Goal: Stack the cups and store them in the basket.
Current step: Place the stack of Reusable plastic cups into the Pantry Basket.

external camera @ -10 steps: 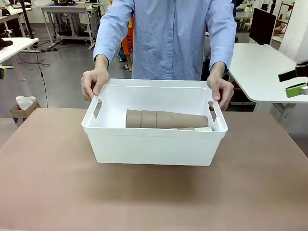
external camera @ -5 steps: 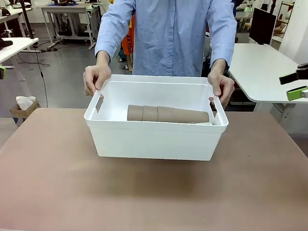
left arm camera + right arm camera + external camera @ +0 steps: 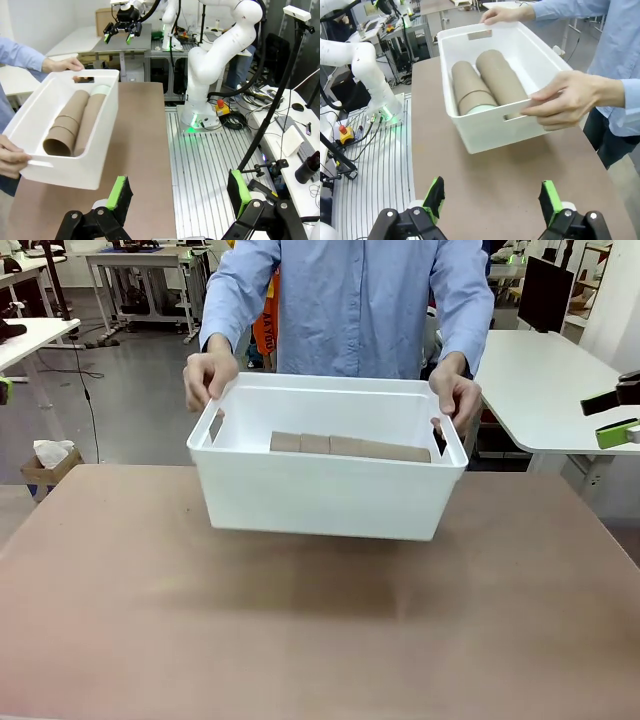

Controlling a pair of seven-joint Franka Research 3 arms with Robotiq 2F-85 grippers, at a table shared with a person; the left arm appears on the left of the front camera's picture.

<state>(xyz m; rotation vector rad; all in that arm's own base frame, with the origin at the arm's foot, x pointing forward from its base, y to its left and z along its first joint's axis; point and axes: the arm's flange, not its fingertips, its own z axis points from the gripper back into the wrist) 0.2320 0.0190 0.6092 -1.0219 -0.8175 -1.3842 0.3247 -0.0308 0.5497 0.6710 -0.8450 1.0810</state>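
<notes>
While the person's 2 hands (image 3: 210,378) grip the basket (image 3: 325,495) by its short ends, it hangs just above the table (image 3: 320,640), clear of the surface with a shadow beneath it. Inside lie the cups (image 3: 350,447), nested into 2 rows side by side on the floor of the basket; the left wrist view shows a tan row beside a row ending in the green cup (image 3: 101,90).

The basket looks stiff and light, a smooth-walled plastic bin that would slip against pads pressed on its flat sides. The sound places to take it are the rolled rim and the slot handles (image 3: 217,426) at each end, where the person's fingers already sit. The cups seem light and rigid, but loose, so they would likely roll or slide if the basket tips.

The left gripper (image 3: 177,192) has its jaws spread wide, holds nothing and touches nothing, well apart from the basket. The right gripper (image 3: 490,197) is likewise spread wide and empty, hanging over bare table near one of the basket's short ends. The storing looks done.
</notes>
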